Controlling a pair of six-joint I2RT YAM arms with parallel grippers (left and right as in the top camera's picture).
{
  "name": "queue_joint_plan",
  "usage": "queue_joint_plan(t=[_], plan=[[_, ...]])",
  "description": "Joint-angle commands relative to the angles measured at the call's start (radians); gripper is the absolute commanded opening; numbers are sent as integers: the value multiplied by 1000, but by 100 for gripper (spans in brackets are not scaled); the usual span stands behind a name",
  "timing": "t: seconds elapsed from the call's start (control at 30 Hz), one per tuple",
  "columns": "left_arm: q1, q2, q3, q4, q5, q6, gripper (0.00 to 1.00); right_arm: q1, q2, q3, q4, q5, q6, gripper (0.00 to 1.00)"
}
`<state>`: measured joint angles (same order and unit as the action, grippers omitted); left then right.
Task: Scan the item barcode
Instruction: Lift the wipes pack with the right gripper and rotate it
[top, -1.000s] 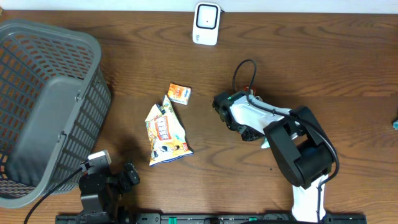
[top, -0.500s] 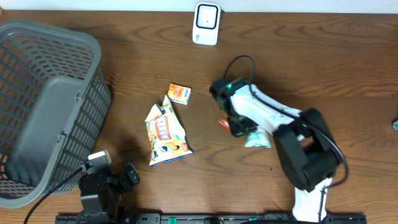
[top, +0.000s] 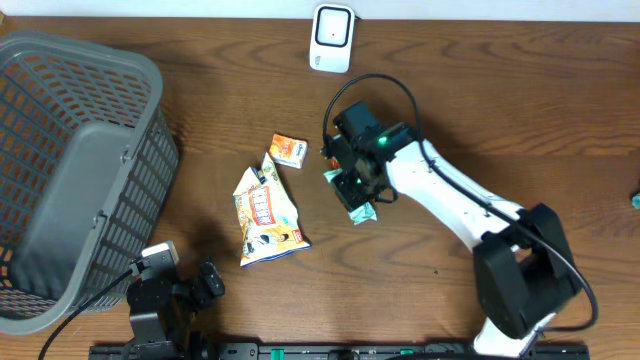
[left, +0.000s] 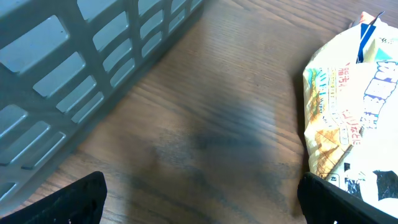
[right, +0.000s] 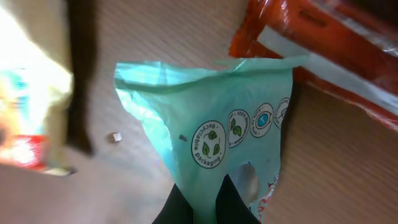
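In the right claw (right: 208, 208), a thin mint-green plastic packet (right: 208, 118) with little round leaf pictures on it, pinched by one end. Black fingers (right: 236, 208) pressed tight together on it, with no gap. From above, out over the middle of the brown wooden table (top: 520, 110), with the packet sticking out on the claw's near side. Perhaps lifted a little off the wood; hard to tell from up there. Right behind the packet, and seeming to touch it, a shiny orange-red wrapper (right: 323, 50).

Close by on the left of that claw, a small flat orange cardboard box (top: 289, 150) and a crinkly yellow snack bag (top: 268, 215), both lying flat. Far ahead of the claw, at the back edge of the table, a white plastic barcode scanner (top: 331, 38), well apart from the packet. Far off to the left, a big grey plastic basket (top: 150, 160) with slotted walls.

Left claw (left: 199, 199) low by the front edge of the table, fingers (left: 68, 199) spread wide apart, nothing between them. Ahead of it on the left, the basket wall. Ahead on the right, one end of the yellow snack bag.
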<state>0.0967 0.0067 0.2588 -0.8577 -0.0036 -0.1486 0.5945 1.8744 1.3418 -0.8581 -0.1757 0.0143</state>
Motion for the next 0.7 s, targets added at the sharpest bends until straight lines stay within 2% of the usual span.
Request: queue_joint_plan(t=[0.0,0.17,0.23,0.33,0.43,0.53,0.63,0.67], plan=[[5,-2,-17,-46,-8,21,98,27,63,-46,37,136,-25,1],[5,-2,-17,-46,-8,21,98,66,84,-48,43,278,-3,1],[5,-2,-17,-46,-8,21,98,84,83,-44,43,299,-3,4],[5,-2,-17,-46,-8,21,98,111,82,-25,24,305,-4,16],[5,-2,-17,-46,-8,21,98,131,82,16,-24,306,-4,35],[5,-2,-17,-46,-8,21,98,145,82,74,-80,310,-4,49],[5,-2,-17,-46,-8,21,98,162,82,138,-139,344,2,75],[5,-2,-17,-46,-8,21,98,169,82,147,-145,348,10,79]])
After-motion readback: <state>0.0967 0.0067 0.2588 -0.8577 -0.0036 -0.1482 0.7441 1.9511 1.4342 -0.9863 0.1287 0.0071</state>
